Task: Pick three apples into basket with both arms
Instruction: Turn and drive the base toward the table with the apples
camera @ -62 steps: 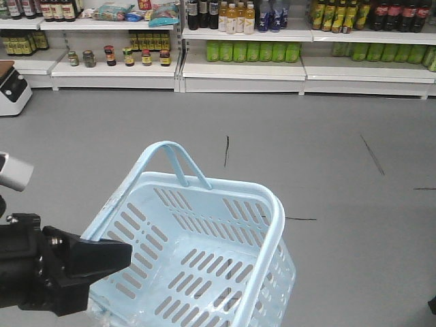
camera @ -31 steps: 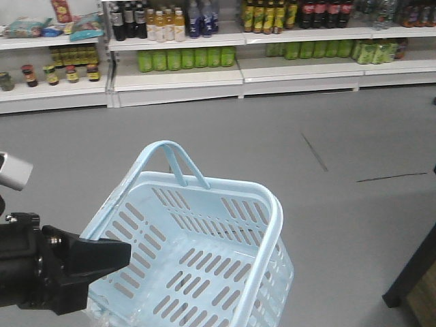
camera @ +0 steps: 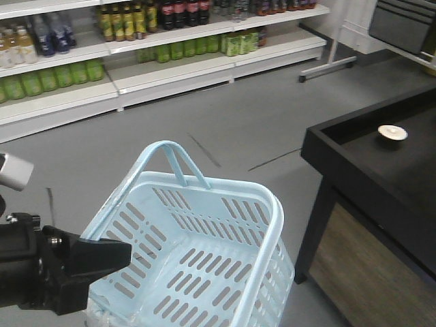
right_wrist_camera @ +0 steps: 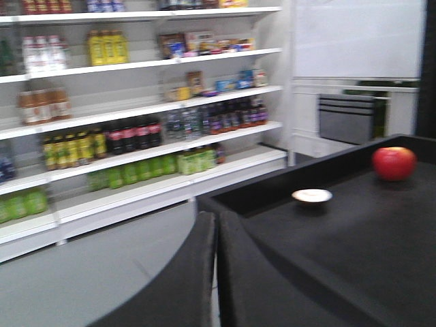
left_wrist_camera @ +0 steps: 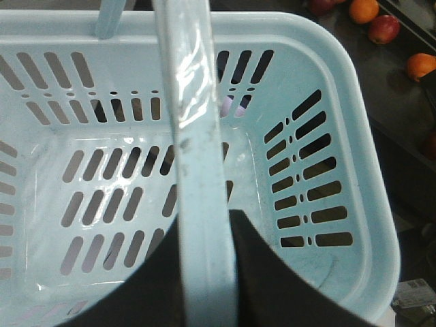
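The right gripper (right_wrist_camera: pixel 216 235) — fingers together, empty — faces the round dark red apple (right_wrist_camera: pixel 394 163) at two o'clock on the black table (right_wrist_camera: pixel 327 252); the left gripper (left_wrist_camera: pixel 208 235) clamps the handle of the pale blue slotted plastic basket (left_wrist_camera: pixel 373 184).

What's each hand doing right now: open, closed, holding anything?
Left hand: closed on the hoop handle of the pale blue slotted plastic basket.
Right hand: closed, fingers together, holding nothing.

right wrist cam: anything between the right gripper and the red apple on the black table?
Right wrist view: a small white round dish lies on the black tabletop between right gripper and round red apple.
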You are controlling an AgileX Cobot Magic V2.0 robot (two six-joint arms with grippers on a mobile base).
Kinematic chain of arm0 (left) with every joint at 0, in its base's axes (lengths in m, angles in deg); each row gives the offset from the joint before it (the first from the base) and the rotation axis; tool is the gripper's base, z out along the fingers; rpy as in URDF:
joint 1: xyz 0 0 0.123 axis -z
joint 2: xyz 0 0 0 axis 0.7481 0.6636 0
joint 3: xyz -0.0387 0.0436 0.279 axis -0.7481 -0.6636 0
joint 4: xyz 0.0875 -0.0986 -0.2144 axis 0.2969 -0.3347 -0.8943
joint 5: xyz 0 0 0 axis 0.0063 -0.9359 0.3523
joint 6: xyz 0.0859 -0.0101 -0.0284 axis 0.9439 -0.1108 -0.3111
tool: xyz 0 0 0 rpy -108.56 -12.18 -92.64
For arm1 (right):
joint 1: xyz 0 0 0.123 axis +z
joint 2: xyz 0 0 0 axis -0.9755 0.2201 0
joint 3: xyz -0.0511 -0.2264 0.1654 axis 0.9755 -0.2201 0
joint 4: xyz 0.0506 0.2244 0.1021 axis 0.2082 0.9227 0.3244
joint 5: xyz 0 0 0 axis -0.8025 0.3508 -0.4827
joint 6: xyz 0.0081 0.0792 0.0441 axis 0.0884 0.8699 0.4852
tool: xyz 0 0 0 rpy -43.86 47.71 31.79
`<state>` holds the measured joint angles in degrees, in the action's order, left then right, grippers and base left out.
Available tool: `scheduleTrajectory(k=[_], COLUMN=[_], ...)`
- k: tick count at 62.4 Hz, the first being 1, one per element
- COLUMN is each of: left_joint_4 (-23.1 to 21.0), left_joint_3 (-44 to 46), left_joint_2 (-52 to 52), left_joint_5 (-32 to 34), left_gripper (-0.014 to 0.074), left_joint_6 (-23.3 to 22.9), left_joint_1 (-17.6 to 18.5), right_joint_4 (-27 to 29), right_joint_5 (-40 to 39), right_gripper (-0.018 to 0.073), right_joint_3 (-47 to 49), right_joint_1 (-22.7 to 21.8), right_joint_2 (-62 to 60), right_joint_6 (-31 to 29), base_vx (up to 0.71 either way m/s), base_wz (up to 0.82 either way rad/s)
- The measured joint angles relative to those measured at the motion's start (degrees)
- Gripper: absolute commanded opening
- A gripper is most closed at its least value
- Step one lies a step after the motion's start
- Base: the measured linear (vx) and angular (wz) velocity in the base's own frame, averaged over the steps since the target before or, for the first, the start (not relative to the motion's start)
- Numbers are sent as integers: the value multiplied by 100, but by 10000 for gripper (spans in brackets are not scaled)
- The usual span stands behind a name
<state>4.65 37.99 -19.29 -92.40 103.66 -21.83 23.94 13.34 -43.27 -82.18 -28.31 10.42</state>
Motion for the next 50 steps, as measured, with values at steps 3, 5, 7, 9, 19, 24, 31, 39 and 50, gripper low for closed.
scheduleTrajectory(k=[3,5,7,9,19,24,31,39,50], left_joint_4=[0,0,0,0,0,0,0,0,0], left_joint_3=[0,0,0,0,0,0,0,0,0], left_joint_2=[0,0,0,0,0,0,0,0,0], left_joint_5=[0,0,0,0,0,0,0,0,0], left_gripper=[-7,-7,-7,-7,-7,-7,-7,-7,-7], left_joint_6=[0,0,0,0,0,0,0,0,0], left_joint_1=[0,0,0,0,0,0,0,0,0], right_joint_4=[0,0,0,0,0,0,0,0,0], right_joint_5=[0,0,0,0,0,0,0,0,0], right_gripper=[-4,-4,-4,-4,-4,-4,-4,-4,-4], right_joint_3=[0,0,0,0,0,0,0,0,0], right_joint_1=[0,0,0,0,0,0,0,0,0], right_joint_2=[0,0,0,0,0,0,0,0,0], right_joint_6=[0,0,0,0,0,0,0,0,0], base_vx=[17,17,17,17,16,15,14,13,11], base_wz=[-69,-68,-65,-65,-61,-58,-57,-55,-52])
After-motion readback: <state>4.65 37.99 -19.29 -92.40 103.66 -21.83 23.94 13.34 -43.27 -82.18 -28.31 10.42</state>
